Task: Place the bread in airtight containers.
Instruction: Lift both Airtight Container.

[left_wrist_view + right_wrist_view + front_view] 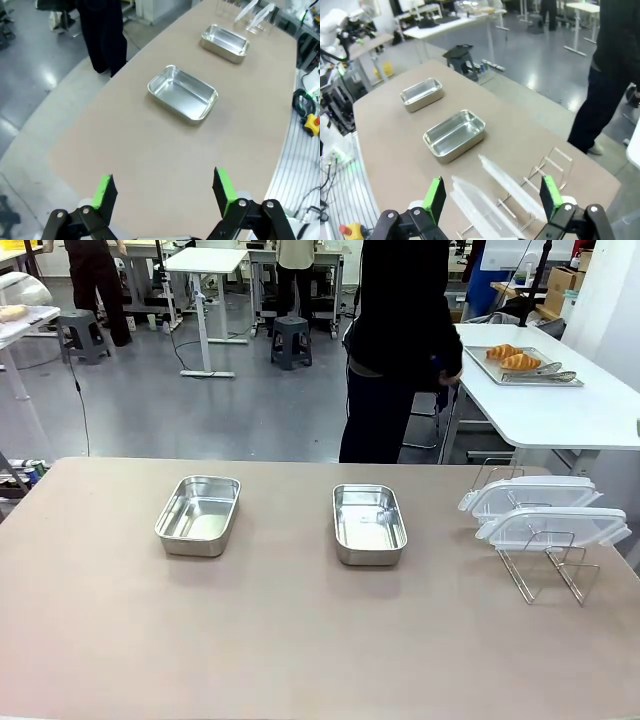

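Note:
Two empty steel containers stand on the beige table: the left one (198,514) (183,93) (422,93) and the middle one (369,523) (225,43) (454,135). Two croissants (513,357) lie on a metal tray (524,367) on the white table behind, near the person in dark clothes (398,340). Two clear lids (543,510) (490,197) lean in a wire rack (548,568) at the right. My left gripper (162,192) hovers open above the table's left end. My right gripper (492,200) hangs open to the right of the lids.
The white side table (560,405) stands beyond the far right corner. A yellow-and-red emergency button (311,123) and cables lie off the table's near edge. Stools and other desks stand farther back on the grey floor.

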Motion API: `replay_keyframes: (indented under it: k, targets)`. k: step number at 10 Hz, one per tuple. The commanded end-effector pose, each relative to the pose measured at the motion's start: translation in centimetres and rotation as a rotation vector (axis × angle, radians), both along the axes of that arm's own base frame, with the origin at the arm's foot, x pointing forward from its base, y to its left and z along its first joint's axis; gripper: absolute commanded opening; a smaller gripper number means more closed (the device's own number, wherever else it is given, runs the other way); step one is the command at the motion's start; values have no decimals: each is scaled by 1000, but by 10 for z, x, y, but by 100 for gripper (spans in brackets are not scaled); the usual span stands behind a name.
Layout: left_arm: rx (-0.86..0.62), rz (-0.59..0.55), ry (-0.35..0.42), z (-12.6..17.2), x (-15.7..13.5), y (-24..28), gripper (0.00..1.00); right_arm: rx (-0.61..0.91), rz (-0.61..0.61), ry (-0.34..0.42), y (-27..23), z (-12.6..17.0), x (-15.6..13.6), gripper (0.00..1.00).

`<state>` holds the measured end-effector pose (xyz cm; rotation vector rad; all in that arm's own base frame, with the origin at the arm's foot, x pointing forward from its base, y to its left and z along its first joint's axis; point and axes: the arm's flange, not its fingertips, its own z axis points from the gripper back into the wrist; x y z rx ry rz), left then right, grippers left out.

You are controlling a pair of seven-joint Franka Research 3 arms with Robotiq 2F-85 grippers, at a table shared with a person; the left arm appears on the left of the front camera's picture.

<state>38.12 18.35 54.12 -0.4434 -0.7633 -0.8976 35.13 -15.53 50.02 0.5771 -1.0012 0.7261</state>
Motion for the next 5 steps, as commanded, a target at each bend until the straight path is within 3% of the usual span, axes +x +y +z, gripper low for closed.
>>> replay_keyframes:
  k: [1, 4, 5]
  targets:
    - [-51, -15, -14, -17, 8, -14, 100, 23, 65, -20, -1, -22, 4, 100]
    - [-102, 14, 3, -18, 6, -29, 100, 45, 151, -77, -1, -32, 1, 100]
    - [-64, -1, 9, -25, 7, -9, 100, 35, 74, -18, -4, -33, -4, 100]
